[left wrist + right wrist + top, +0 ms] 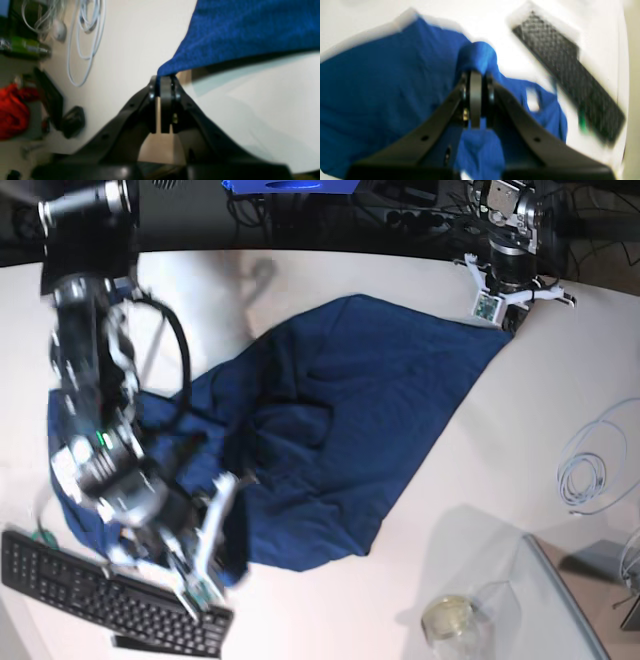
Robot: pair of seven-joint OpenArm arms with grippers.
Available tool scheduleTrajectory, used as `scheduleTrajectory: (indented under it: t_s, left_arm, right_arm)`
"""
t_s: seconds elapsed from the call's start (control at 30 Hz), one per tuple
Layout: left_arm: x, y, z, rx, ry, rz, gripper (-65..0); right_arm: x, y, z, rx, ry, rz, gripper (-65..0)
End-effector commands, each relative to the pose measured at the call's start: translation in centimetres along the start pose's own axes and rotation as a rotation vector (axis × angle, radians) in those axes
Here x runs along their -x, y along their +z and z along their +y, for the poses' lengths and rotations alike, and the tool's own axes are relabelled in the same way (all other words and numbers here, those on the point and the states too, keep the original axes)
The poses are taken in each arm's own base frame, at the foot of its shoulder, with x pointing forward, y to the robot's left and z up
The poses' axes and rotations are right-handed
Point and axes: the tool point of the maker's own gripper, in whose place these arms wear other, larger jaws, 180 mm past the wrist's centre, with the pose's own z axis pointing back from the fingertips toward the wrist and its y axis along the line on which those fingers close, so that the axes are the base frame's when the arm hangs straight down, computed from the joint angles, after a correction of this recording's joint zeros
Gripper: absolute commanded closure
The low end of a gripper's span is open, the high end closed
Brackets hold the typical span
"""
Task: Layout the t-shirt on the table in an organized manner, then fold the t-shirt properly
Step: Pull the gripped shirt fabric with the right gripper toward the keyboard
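The navy-blue t-shirt (350, 430) lies spread but rumpled across the middle of the white table (320, 610). At the far right corner of the cloth, my left gripper (505, 320) is shut on the t-shirt; the left wrist view shows the jaws (165, 78) pinching a pointed corner of the blue fabric (250, 30), which is lifted off the surface. At the near left edge, my right gripper (222, 540) is shut on the t-shirt. In the right wrist view, a bunched fold of cloth (477, 56) rises out of its closed jaws (476, 75).
A black keyboard (100, 590) lies at the near left table edge, close to my right arm, and shows too in the right wrist view (570, 75). A glass cup (450, 617) stands at the near right. A coiled pale cable (585, 470) lies at the right.
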Motion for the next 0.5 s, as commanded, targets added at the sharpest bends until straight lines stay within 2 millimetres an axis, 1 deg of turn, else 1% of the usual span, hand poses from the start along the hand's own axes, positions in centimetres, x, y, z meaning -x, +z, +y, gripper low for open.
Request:
scheduleTrajectory:
  t_s: [0.0,0.03,0.07,0.1,0.13,0.17,0.23,0.27,0.3,0.33,0.37,0.47]
  left_arm:
    - [-0.6,0.2,0.3,-0.026,-0.019,-0.023,0.0]
    - [-0.8,0.4,0.0,-0.027,-0.039,-0.026,0.0]
    - [-0.7,0.7,-0.4,-0.025,-0.062,-0.025,0.0]
    - [-0.7,0.9,-0.7,-0.022,-0.086,-0.027,0.0]
    - [-0.8,1.1,-1.0,-0.021,-0.107,-0.03,0.0]
    - [-0.9,1.3,-1.2,-0.022,-0.121,-0.032,0.0]
    - [-1.1,1.4,-1.6,-0.02,-0.128,-0.032,0.0]
    - [-1.1,1.5,-1.8,-0.018,-0.122,-0.031,0.0]
    - [-1.1,1.5,-1.9,-0.017,-0.116,-0.029,0.0]
    - [-1.1,1.5,-1.9,-0.017,-0.113,-0.029,0.0]
    - [-1.1,1.5,-1.9,-0.017,-0.113,-0.029,0.0]
    - [-1.2,1.5,-1.9,-0.017,-0.11,-0.028,0.0]
  right_arm:
    - [-2.5,-0.9,-1.1,0.018,0.024,-0.045,-0.3]
    - [-3.0,-2.3,-1.0,0.0,0.042,-0.025,-0.6]
    - [-3.3,-3.4,-1.0,-0.013,0.061,-0.005,-2.7]
    - [-2.9,-4.8,-0.4,-0.039,0.087,0.035,-7.5]
    - [-3.0,-5.8,0.1,-0.057,0.119,0.061,-14.7]
    - [-2.9,-6.5,-0.1,-0.059,0.14,0.09,-22.8]
    - [-2.5,-7.1,-0.7,-0.053,0.148,0.119,-38.9]
    - [-2.3,-6.9,-1.8,-0.033,0.123,0.119,-45.8]
    - [-1.2,-6.3,-3.3,-0.001,0.067,0.131,-49.7]
    - [0.6,-5.3,-4.9,0.036,-0.013,0.158,-50.4]
    - [2.4,-4.5,-6.1,0.073,-0.109,0.19,-50.0]
    - [9.6,-2.0,-7.8,0.203,-0.449,0.309,-45.9]
